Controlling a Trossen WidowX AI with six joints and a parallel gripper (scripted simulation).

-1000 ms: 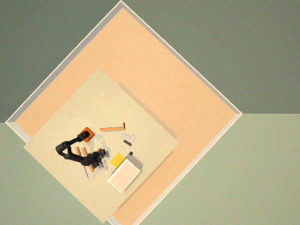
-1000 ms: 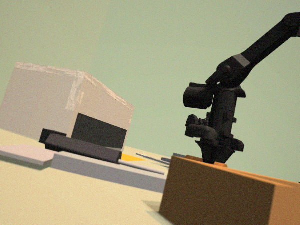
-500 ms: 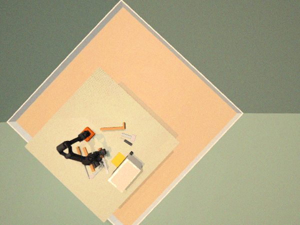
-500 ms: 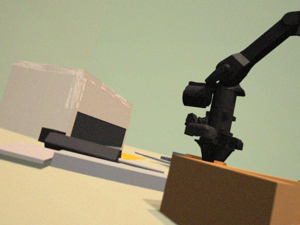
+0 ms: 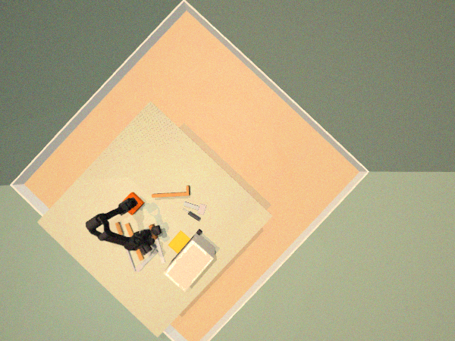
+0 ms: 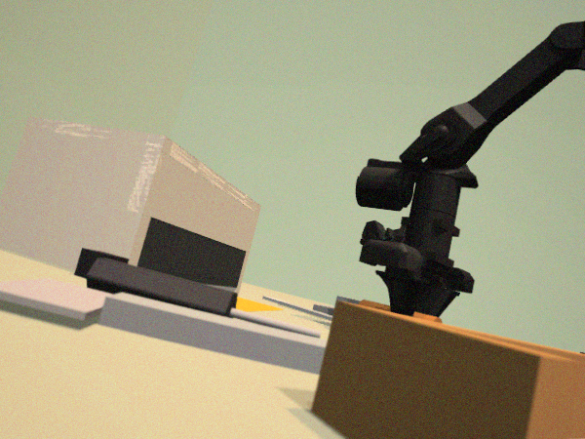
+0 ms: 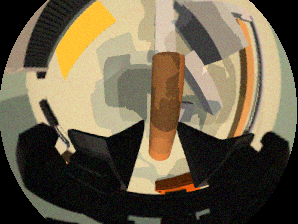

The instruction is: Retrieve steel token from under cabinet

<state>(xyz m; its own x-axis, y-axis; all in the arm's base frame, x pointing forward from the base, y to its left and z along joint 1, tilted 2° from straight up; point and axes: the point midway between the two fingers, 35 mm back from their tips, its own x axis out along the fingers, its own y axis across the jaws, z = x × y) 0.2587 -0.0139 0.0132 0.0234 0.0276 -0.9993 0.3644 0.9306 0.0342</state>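
The gripper [image 7: 161,163] hangs low over the desk [image 5: 114,159], pointing down. Its fingers are spread about halfway, one on each side of a brown stick [image 7: 165,103]. They straddle the stick but do not look to be pinching it, so I judge it loose between them rather than held.

The stick's long axis runs straight ahead of the gripper, with its near end between the fingertips and its far end pointing away. The yellow marked area [image 7: 80,36] lies ahead and off to the left of that line, not on it. Beyond it, further left, is the dark slotted foot of the cabinet [image 5: 188,265].

The steel token shows in none of the views. By the task it lies under the cabinet, past the yellow patch as seen from the gripper, but its exact spot cannot be told.

The stick therefore points past the cabinet's front, not into it. Any reach under the cabinet probably calls for a firm grip first. The stick would then have to swing leftward until its axis meets the vent opening across the marked area.
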